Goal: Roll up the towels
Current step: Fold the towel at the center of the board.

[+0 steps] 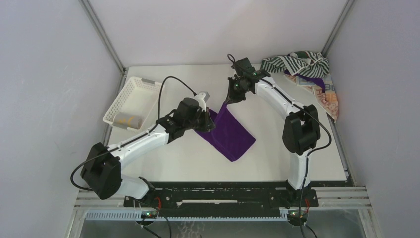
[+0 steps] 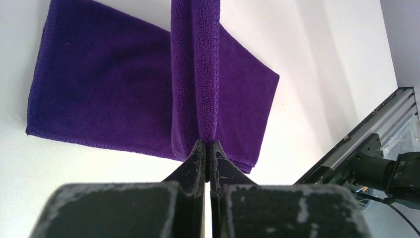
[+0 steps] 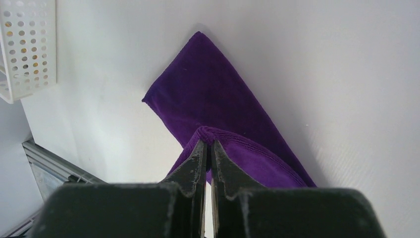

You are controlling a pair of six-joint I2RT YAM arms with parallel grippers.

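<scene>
A solid purple towel (image 1: 229, 131) lies folded in the middle of the white table, its far end lifted off the surface. My left gripper (image 1: 210, 120) is shut on the towel's left corner; in the left wrist view a ridge of purple cloth (image 2: 195, 74) runs up from the pinched jaws (image 2: 208, 144). My right gripper (image 1: 229, 100) is shut on the raised far corner, and the purple towel (image 3: 213, 99) trails away from its tips (image 3: 208, 143). A green-and-white striped towel (image 1: 293, 63) and an orange patterned towel (image 1: 328, 99) are heaped at the back right corner.
A white lattice basket (image 1: 131, 101) stands at the left edge of the table with a yellowish roll (image 1: 127, 120) inside; its corner (image 3: 28, 49) shows in the right wrist view. Grey walls close the sides. A black rail (image 1: 223, 196) runs along the near edge.
</scene>
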